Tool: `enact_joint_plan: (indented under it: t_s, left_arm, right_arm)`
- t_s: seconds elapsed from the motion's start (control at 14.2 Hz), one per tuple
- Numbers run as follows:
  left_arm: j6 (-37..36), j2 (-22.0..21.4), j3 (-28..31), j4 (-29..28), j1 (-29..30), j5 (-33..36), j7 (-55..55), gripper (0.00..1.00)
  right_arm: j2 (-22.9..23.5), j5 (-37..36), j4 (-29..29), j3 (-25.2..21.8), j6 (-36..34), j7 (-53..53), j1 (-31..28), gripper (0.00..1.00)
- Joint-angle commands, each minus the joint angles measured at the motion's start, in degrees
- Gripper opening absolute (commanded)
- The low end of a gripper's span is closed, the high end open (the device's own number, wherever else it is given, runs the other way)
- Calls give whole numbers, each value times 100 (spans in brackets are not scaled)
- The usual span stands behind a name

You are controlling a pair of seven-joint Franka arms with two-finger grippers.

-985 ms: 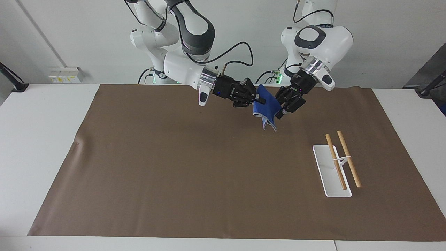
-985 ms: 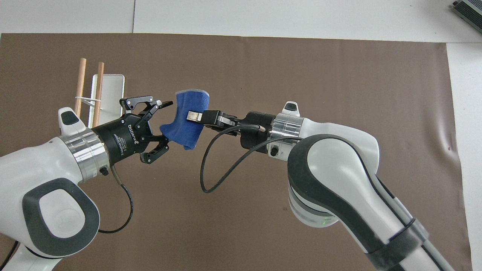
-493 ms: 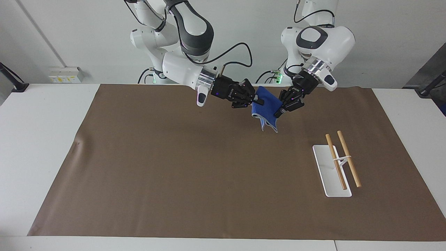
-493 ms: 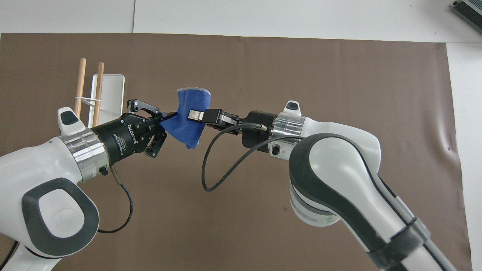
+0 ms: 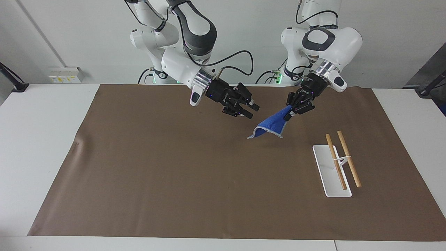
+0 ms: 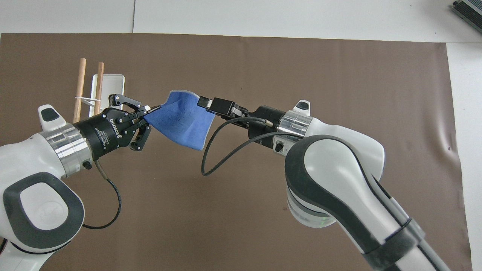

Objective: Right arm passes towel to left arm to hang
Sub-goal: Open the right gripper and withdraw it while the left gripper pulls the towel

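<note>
Above the brown mat, the left claw (image 5: 290,112) is clamped on a corner of the small blue terry towel (image 5: 270,126), letting it drape for hanging; the right claw (image 5: 251,111) stands apart, free of it.

Both views are bright and evenly lit, with soft, diffuse light from above. Shadows are faint: on the brown mat (image 5: 174,167) only a pale, blurred shade lies under the arms, and the rack (image 5: 336,167) with its wooden rods casts almost none. The white worktop (image 5: 41,146) runs close to overexposed, and small highlights gleam on the arms' glossy shells and metal rings. Focus is sharp throughout, with no motion blur, even on the towel (image 5: 271,123). Straight edges stay nearly straight, bowing only slightly toward the corners in the overhead view.
</note>
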Motion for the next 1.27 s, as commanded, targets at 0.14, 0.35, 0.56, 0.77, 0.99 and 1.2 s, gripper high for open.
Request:
enact_joint_plan:
  t_s: [0.14, 0.35, 0.56, 0.77, 0.99, 1.2]
  left_arm:
    - [70, 119, -28, -21, 147, 965, 73, 0]
    - [18, 373, -19, 137, 472, 1230, 29, 0]
    - [-61, 690, -28, 304, 1087, 1230, 20, 0]
    - [-185, 892, -19, 506, 1518, 1221, 11, 0]
    - [-97, 1120, -1, 716, 1799, 1221, -671, 0]
    - [-61, 1314, -1, 1103, 1959, 1212, -1070, 0]
  right_arm:
    - [-52, -1457, -397, -26, 38, -129, -553, 100]
    - [-43, -2731, -503, -17, -59, -112, -976, 100]
    - [-25, -3872, -547, -26, -259, -77, -1353, 100]
    - [-25, -5568, -416, -35, -875, 159, -1749, 100]
    - [-69, -6992, -223, -61, -1401, 659, -1882, 100]
    - [-104, -8198, 251, -201, -2306, 1547, -1934, 100]
